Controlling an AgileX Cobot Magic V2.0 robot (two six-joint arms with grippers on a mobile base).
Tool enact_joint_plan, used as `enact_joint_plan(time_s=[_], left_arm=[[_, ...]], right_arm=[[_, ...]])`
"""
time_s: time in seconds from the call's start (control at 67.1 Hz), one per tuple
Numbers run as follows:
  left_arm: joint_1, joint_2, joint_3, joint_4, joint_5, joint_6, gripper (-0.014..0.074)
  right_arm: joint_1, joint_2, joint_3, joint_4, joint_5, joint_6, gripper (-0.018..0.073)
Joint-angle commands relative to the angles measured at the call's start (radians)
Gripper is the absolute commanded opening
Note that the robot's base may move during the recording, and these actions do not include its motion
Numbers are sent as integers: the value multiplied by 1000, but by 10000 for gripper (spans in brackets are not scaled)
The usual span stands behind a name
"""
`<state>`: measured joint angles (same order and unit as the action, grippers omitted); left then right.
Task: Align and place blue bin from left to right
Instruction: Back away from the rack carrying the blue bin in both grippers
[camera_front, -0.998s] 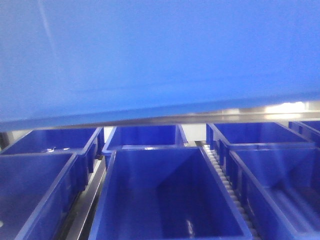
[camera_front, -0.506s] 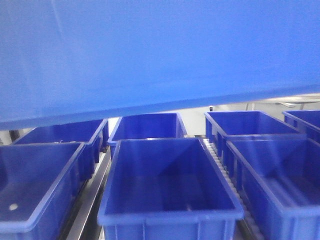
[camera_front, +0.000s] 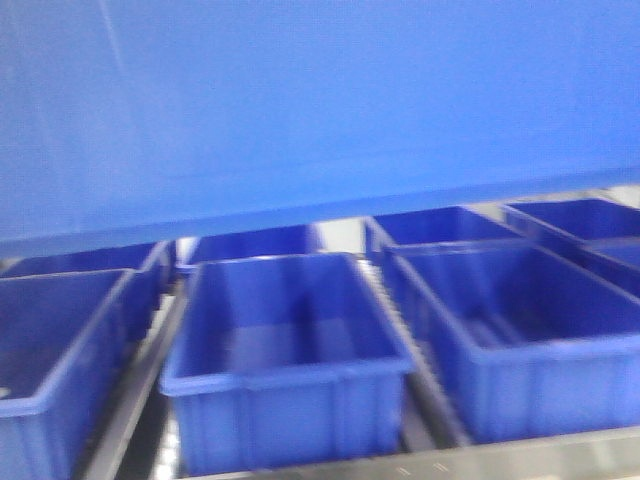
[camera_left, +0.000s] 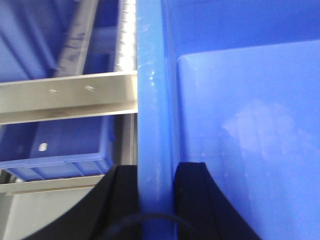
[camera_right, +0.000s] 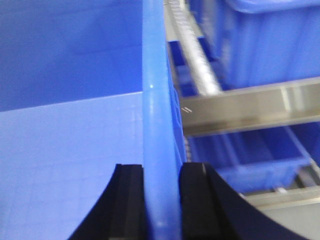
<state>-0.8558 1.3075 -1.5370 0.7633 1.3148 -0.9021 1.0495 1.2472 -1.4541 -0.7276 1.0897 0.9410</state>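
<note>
Fingers of left gripper (camera_left: 156, 172) and right gripper (camera_right: 162, 175) pinch opposite rims of the bin (camera_front: 320, 110), held aloft before the rack (camera_left: 65, 97); best keep both arms level and matched, so it seats square.

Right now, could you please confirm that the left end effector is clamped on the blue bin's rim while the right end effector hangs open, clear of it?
No: the right end effector is also shut on the rim of the blue bin, as the right wrist view shows. The left end effector is indeed clamped on it.
</note>
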Motion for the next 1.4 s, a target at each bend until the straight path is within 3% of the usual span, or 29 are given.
enact_joint_plan(time_s=[0.0, 1.385], left_arm=[[-22, 1, -11, -36, -213, 6, -111], [-22, 1, -11, -36, -215, 6, -111]], right_arm=[[19, -2, -9, 22, -215, 3, -78], [19, -2, -9, 22, -215, 3, -78]])
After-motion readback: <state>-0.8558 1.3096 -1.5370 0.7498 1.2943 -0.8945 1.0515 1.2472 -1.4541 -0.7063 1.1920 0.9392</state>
